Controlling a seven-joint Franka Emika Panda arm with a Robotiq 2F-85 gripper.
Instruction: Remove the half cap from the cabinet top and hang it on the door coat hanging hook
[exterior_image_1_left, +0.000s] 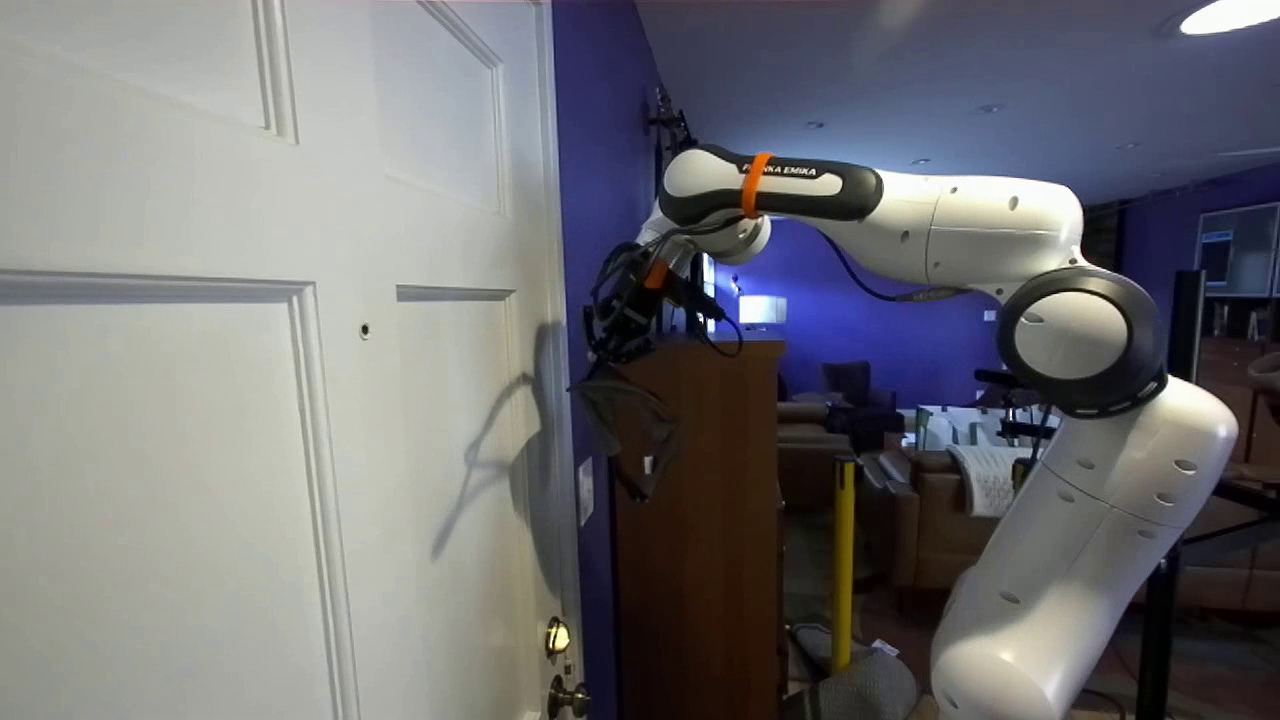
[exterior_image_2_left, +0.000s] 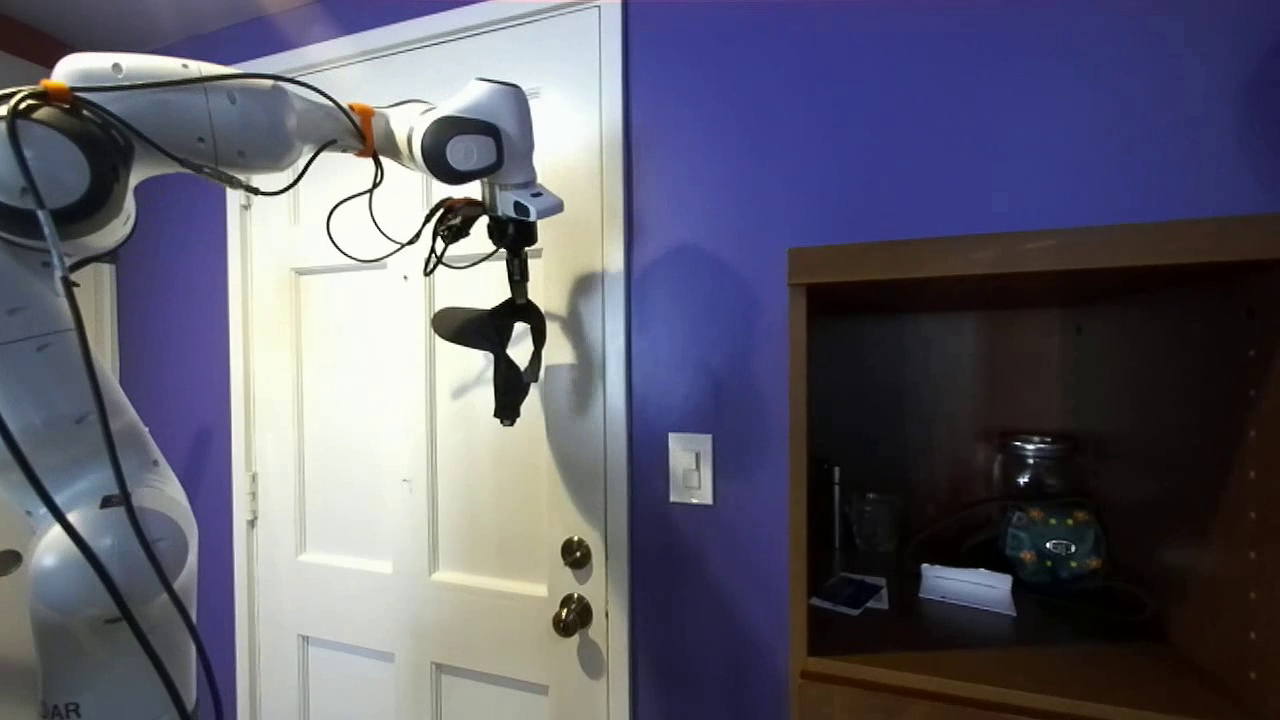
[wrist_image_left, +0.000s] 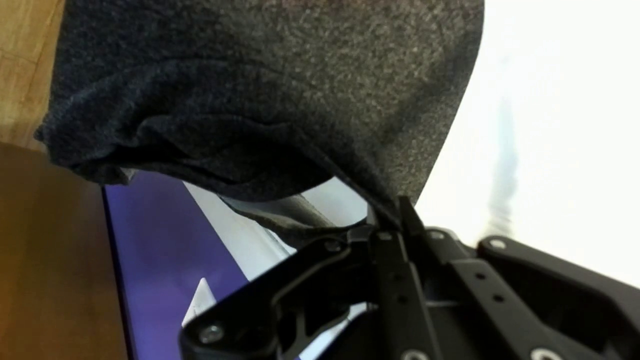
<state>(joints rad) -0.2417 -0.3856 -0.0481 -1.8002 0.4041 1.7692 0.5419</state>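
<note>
Fingers, drawn nearly together, pinch the dark half cap at their tips.

Left of centre in an exterior view, the dark, limp cap hangs, held in mid-air before the white door, bill pointing left. In an exterior view, the brown cabinet stands lower centre; the tiny dark hook shows at left.

the cabinet had a shelf. on it lay a white card and some leaflets; a purse sat near the card, a glass behind the leaflets, and a jar, base hidden, behind the purse.
</note>
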